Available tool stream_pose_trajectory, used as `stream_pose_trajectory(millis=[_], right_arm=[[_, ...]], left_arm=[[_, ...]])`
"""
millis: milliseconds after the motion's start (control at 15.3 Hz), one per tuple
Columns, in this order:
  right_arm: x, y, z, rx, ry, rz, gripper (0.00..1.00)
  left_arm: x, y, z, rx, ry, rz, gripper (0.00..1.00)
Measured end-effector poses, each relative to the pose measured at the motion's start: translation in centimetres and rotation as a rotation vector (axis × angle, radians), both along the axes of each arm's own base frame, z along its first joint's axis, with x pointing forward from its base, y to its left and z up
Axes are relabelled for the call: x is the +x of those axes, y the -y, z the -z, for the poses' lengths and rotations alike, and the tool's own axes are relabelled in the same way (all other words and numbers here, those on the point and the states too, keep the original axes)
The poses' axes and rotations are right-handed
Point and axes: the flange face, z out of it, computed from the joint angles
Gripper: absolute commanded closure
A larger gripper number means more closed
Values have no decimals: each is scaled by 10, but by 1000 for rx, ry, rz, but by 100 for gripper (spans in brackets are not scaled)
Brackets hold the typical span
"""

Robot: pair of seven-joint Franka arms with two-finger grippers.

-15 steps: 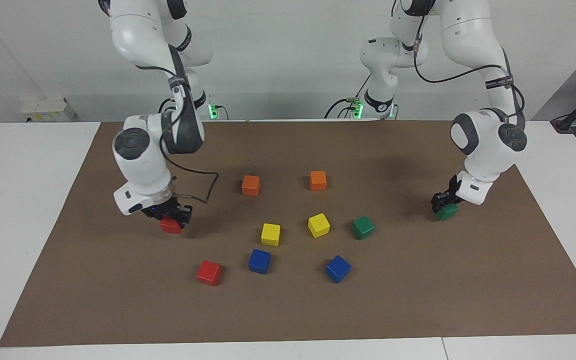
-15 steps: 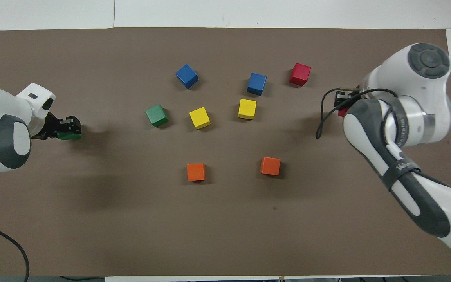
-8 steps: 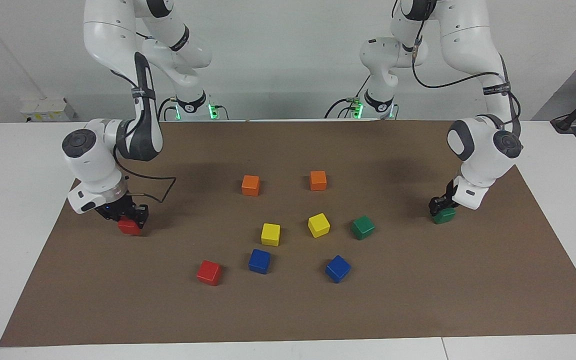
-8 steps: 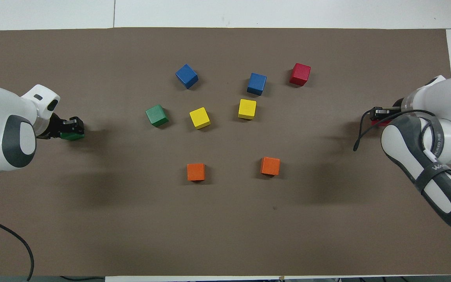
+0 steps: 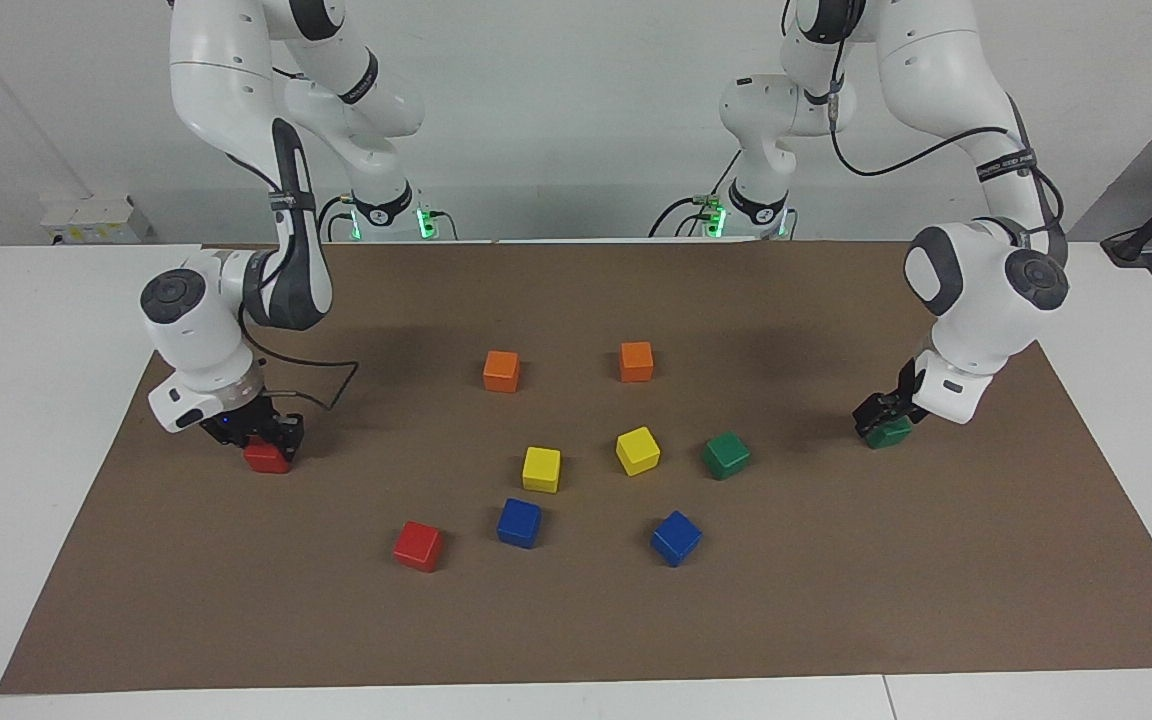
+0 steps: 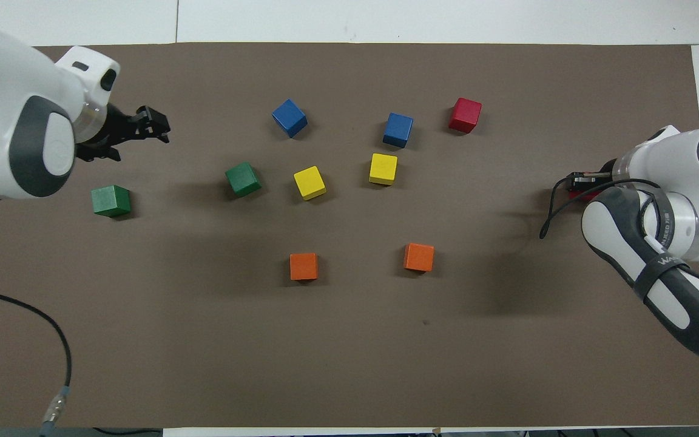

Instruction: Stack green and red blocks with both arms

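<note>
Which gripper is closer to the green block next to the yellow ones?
Left. The left gripper is by the other green block, toward the left arm's end from that green block. The right gripper is at a red block toward the right arm's end.

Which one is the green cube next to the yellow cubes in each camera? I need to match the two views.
Facing view: the green cube lies mid-table, beside the yellow pair, on their side toward the left arm's end.
Overhead view: the green cube lies mid-table, again on the left arm's side of the yellow pair.
Shared landmark: the yellow cube right beside it.
</note>
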Motion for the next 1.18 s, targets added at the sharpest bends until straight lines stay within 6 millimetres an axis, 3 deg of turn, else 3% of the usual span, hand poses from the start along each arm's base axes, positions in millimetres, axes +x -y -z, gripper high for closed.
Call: stream_pose_trajectory(millis=[131, 196, 392, 523, 653, 784, 915, 980, 1045, 1111, 1176], right_arm=[[1, -1, -2, 0, 4, -1, 0], [3, -2, -5, -1, 4, -5, 0], [20, -17, -38, -2, -20, -15, 0], [40, -49, -82, -2, -29, 34, 0], [56, -99, -120, -5, -27, 88, 0], [68, -146, -131, 4, -16, 154, 0], [80, -176, -116, 10, -20, 226, 0], [88, -185, -105, 10, -27, 257, 0], [97, -193, -94, 11, -29, 275, 0], [105, -199, -84, 13, -30, 286, 0], [114, -206, -75, 15, -29, 296, 0]], left_arm=[[-4, 56, 19, -5, 5, -67, 0], [-5, 73, 31, -6, 5, -115, 0], [-7, 93, 63, 4, -6, -141, 0], [-10, 97, 78, 3, 1, -148, 0], [-15, 99, 93, 2, 10, -158, 0], [-22, 100, 108, 7, 4, -157, 0], [-29, 101, 120, 11, 5, -155, 0], [-33, 103, 126, 10, 7, -152, 12], [-36, 105, 130, 12, 4, -153, 71], [-39, 107, 133, 14, -1, -158, 100], [-41, 109, 134, 15, -4, -161, 100]])
